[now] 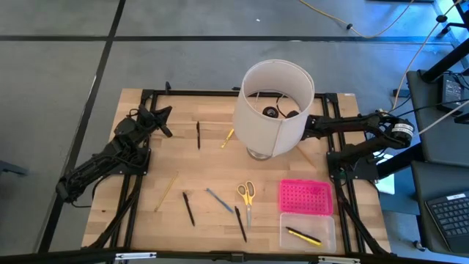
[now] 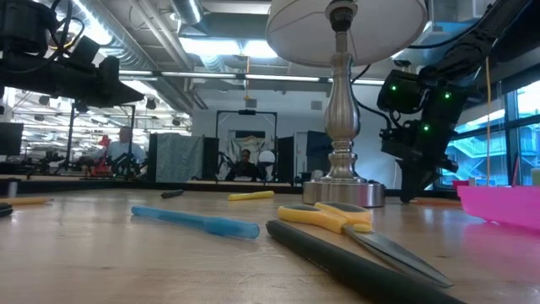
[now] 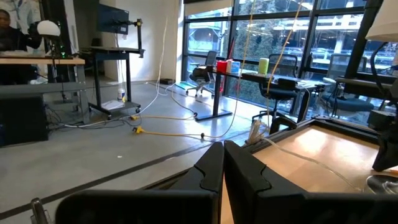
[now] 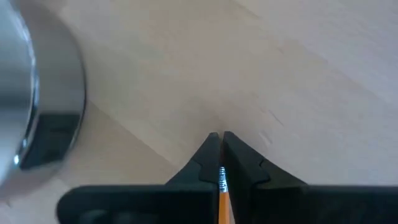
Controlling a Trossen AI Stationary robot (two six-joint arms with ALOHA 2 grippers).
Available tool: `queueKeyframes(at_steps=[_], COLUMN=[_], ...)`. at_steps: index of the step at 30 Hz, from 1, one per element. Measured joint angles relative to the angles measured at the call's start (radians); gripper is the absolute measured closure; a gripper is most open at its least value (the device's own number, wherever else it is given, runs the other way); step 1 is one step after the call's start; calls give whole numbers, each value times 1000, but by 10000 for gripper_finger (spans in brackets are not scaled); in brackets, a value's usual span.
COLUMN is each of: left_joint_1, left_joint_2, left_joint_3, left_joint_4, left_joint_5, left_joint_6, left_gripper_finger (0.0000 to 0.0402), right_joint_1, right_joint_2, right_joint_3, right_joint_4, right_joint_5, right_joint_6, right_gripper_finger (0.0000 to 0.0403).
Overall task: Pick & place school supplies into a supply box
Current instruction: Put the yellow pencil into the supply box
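The supply box lies near the right front corner, its pink dotted lid [image 1: 305, 196] beside the clear base [image 1: 308, 231], which holds one pencil [image 1: 303, 235]. Yellow-handled scissors [image 1: 246, 196], a grey-blue pen [image 1: 218, 199], black pens [image 1: 188, 207] [image 1: 240, 224] [image 1: 198, 134] and pencils [image 1: 166, 191] [image 1: 228, 138] lie flat on the table. My right gripper [image 4: 219, 138] hovers by the lamp base [image 4: 37, 106], shut and empty above a pencil. My left gripper [image 3: 222, 162] is shut, empty and raised at the far left corner [image 1: 163, 115]. My right gripper is above a yellow pencil, its two fingers near the metal ferrule end [image 4: 221, 177]. The pencil lies flat on the table beneath the fingers. The fingers point down at the bare table, and part of the pencil shows on the table.
A lamp with a large white shade [image 1: 272, 106] on a metal stem [image 2: 340, 127] stands far of centre, and its shade hides part of my right gripper from above. Black frame rails [image 1: 139, 198] run along the table's sides. People sit in the room beyond.
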Motion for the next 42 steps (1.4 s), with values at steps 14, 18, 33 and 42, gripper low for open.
queueKeyframes(at_steps=[14, 18, 33, 42], left_joint_1=[0, 0, 0, 0], left_joint_2=[0, 0, 0, 0], left_joint_3=[0, 0, 0, 0], left_joint_4=[0, 0, 0, 0], left_joint_5=[0, 0, 0, 0], left_joint_6=[0, 0, 0, 0], left_gripper_finger=[395, 395, 395, 395], right_joint_1=[0, 0, 2, 2], right_joint_2=[0, 0, 7, 7], right_joint_3=[-2, -2, 81, 122], right_joint_4=[10, 3, -205, -365], right_joint_5=[-32, -36, -105, -97], right_joint_6=[-165, -130, -7, -7], right_gripper_finger=[373, 371, 371, 370])
